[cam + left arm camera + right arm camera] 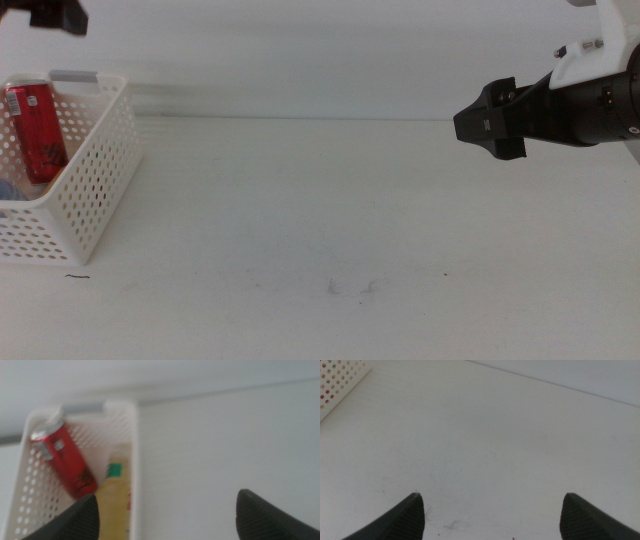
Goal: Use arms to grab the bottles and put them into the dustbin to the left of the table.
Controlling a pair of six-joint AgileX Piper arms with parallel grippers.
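The dustbin (95, 190), a white perforated basket, stands at the table's left edge. A slim red can (35, 130) leans inside it. In the left wrist view the red can (65, 460) lies beside a bottle of yellow liquid (116, 497) in the dustbin (134, 445). My left gripper (58, 16) hangs high above the dustbin, open (167, 517) and holding nothing. My right gripper (488, 124) hovers above the table's right side, open (492, 515) and empty, pointing left.
The white table (330, 220) carries faint dark scuff marks (350, 289) near the front middle and a short dark line (77, 276) in front of the dustbin. A corner of the dustbin (340, 380) shows in the right wrist view.
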